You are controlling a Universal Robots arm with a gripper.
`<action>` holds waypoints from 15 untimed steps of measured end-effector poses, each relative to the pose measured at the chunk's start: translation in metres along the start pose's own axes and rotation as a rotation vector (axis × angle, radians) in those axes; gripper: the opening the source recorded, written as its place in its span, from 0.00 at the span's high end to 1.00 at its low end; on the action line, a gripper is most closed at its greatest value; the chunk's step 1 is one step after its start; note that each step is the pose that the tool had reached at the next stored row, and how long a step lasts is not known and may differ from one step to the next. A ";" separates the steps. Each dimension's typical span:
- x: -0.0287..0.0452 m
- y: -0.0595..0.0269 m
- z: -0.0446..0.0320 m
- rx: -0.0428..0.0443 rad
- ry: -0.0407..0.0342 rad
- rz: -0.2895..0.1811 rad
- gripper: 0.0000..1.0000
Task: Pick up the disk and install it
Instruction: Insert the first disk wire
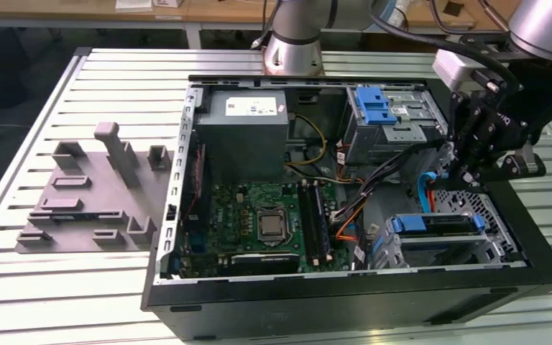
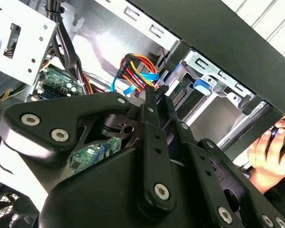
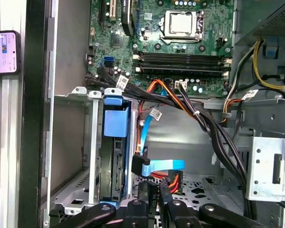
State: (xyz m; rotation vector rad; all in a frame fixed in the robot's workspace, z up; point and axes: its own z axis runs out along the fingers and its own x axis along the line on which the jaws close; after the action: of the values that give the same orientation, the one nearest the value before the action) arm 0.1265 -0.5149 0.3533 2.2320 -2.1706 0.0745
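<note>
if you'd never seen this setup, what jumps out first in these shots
An open desktop computer case lies on a slatted metal table, its green motherboard bare in the middle. The black gripper hangs over the case's side at the exterior view's right, above the blue-bracketed disk seated in its drive cage. A grey fixture block sits on the table at the exterior view's left.

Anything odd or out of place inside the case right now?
One thing: a blue flat cable with its black connector hangs loose in the open bay beside the disk, plugged into nothing visible. The disk sits upright in its cage. The tool hovers just by that cable. No damage shows.
</note>
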 end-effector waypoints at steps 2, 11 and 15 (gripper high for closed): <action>-0.0002 0.0000 0.0006 0.0007 0.0097 0.000 0.76; -0.0006 0.0000 0.0010 0.0016 0.0406 -0.001 0.84; -0.0006 0.0000 0.0011 0.0004 0.0403 -0.001 0.84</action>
State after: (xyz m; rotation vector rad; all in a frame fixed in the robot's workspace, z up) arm 0.1265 -0.5144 0.3522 2.2113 -2.1500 0.1189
